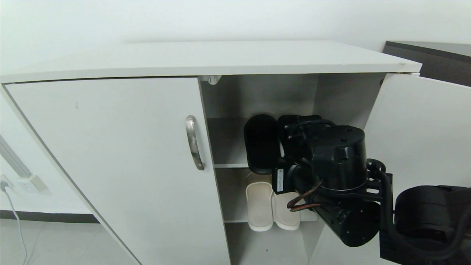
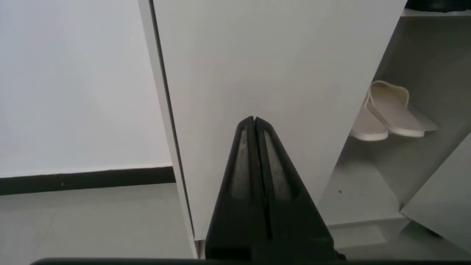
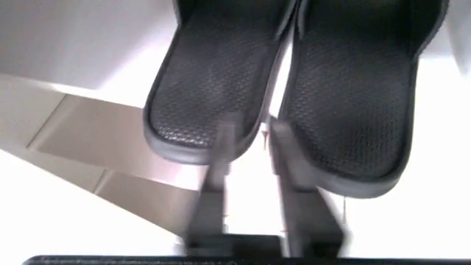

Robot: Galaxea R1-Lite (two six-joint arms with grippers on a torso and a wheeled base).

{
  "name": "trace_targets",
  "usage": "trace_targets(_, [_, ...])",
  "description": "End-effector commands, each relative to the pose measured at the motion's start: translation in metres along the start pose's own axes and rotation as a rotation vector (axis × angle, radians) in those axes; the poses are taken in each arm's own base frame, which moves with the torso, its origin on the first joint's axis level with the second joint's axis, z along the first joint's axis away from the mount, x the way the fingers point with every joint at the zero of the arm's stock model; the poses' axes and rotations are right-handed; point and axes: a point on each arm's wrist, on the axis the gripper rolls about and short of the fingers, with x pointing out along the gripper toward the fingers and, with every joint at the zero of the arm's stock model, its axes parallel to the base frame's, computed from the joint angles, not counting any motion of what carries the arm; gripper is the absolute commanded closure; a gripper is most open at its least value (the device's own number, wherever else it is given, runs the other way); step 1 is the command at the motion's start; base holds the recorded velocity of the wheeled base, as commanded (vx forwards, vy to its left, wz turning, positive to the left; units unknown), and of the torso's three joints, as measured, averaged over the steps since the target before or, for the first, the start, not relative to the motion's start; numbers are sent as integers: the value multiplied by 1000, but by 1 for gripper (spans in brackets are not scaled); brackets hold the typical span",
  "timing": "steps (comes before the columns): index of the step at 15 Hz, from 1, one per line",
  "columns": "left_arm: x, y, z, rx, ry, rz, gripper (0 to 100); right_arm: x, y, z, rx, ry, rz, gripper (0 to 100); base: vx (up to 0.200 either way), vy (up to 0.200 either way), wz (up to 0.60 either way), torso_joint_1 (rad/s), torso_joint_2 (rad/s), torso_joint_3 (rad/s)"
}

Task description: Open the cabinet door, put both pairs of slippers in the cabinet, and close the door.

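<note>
Two doors front the white flat-topped cabinet [image 1: 220,59] against a white wall [image 1: 184,18]: at nine o'clock the shut door [image 1: 110,154], faced by the empty, clenched left gripper [image 2: 254,121]. Centre, the right gripper [image 3: 254,143] is just in front of the black textured slippers [image 1: 261,143] above the shelved cream slippers [image 1: 272,206]; open door [image 1: 423,136] at three.

In the cabinet [image 1: 220,59], right of its closed left door [image 1: 110,154], one pair of slippers [image 1: 272,206] lies on the lower shelf [image 1: 233,214]. The other pair [image 1: 261,143] is above it, on the upper shelf [image 1: 226,147], by the right pincer [image 3: 252,134].
</note>
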Motion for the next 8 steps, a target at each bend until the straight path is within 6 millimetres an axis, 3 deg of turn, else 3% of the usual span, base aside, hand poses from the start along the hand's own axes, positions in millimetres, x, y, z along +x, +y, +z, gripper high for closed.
trace_targets(1, [0,0,0,-2,-1,0,100,-3,4,-2,-4,3,12,100,0,0,0,0,0,0])
trace_targets(8, [0,0,0,1,-1,-1,100,-2,9,-8,-17,16,21,100,0,0,0,0,0,0])
